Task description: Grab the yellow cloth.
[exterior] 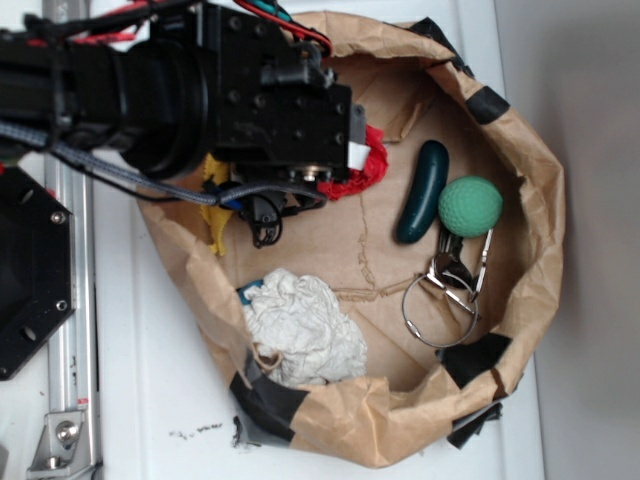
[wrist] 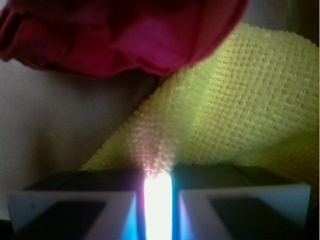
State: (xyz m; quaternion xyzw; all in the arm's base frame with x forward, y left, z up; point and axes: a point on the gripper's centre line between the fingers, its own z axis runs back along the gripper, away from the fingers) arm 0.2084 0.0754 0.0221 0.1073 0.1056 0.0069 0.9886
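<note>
Exterior view: I see the arm (exterior: 180, 90) reaching in from the left over the paper bag (exterior: 520, 150), which is rolled down into a shallow bin. The gripper (exterior: 262, 215) hangs low at the bag's left wall, mostly hidden under the wrist block, so I cannot tell the jaw gap from here. Only a narrow strip of the yellow cloth (exterior: 213, 205) shows, poking out under the arm near the left rim; the rest is covered. The red cloth (exterior: 368, 170) peeks out just right of the wrist. The white cloth (exterior: 300, 330), dark green pickle-shaped toy (exterior: 422, 192), green ball (exterior: 470, 206) and metal rings (exterior: 440, 300) lie well apart from the gripper and are not involved. Wrist view: the yellow cloth (wrist: 235, 105) fills the right and centre, with the red cloth (wrist: 115, 35) lying over its upper edge. The two fingers (wrist: 75, 205) are nearly together, with a thin bright slit between them, and the cloth's near edge runs down into that slit. I judge the jaws pinched on a fold of yellow, but the contact itself is blown out by glare. Status: approach done, pinch likely made; lift and confirmation of hold are left. Risk: the red cloth overlaps and may drag along.
</note>
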